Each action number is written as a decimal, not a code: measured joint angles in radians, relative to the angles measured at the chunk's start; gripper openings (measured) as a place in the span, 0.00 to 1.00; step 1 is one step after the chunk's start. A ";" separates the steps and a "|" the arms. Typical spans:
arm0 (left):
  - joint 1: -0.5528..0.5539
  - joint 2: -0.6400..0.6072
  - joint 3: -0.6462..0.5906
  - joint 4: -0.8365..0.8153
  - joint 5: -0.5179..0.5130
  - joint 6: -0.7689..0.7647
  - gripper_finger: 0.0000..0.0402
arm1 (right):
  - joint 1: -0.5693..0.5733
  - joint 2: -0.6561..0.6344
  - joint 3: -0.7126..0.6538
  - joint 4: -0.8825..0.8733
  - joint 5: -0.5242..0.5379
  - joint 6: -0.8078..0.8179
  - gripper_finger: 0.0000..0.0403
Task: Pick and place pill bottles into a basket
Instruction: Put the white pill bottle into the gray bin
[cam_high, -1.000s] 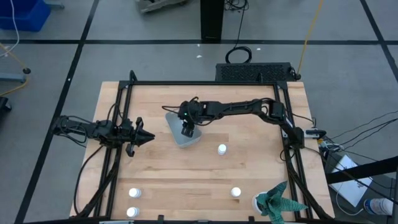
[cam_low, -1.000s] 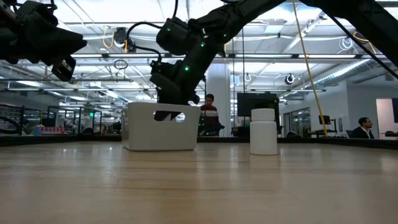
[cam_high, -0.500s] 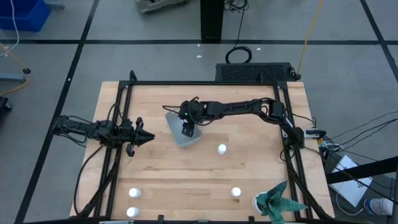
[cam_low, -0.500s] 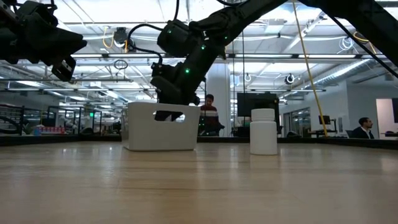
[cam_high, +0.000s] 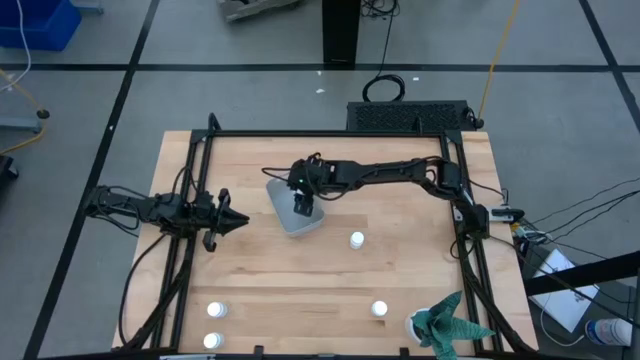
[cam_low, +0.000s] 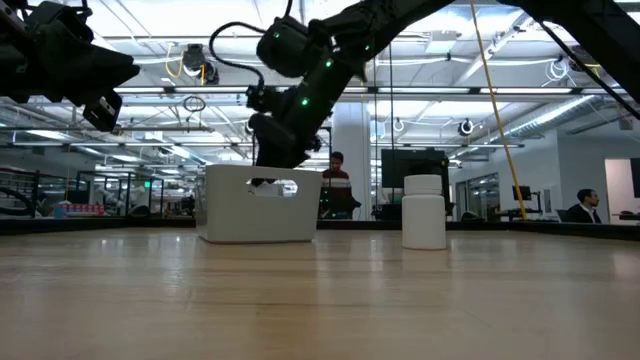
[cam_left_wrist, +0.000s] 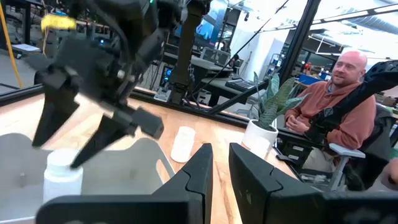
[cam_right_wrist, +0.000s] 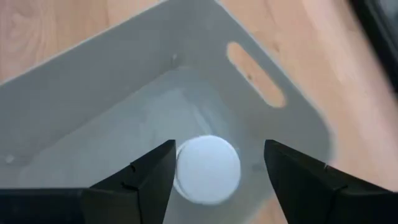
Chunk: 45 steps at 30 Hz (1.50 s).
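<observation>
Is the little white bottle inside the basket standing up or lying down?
Standing up. The right wrist view looks down on the bottle's round cap inside the basket, between the open right gripper's fingers.

No lettering, label, brand, number or sign can be read in any view. The bottles (cam_high: 357, 239) and the basket (cam_high: 283, 217) show only plain surfaces, and the room's screens beyond the counter (cam_low: 320, 300) are too small and blurred to make out.
</observation>
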 joint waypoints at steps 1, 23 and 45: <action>0.000 0.000 0.000 0.000 0.000 -0.002 0.14 | 0.002 -0.012 0.000 -0.029 0.002 -0.004 0.57; 0.000 0.000 0.000 0.030 -0.002 -0.047 0.14 | 0.339 -0.313 -0.032 -0.547 0.107 0.251 0.03; 0.000 0.000 0.000 0.030 -0.029 -0.042 0.14 | 0.338 -0.457 -0.379 -0.457 0.068 0.600 0.78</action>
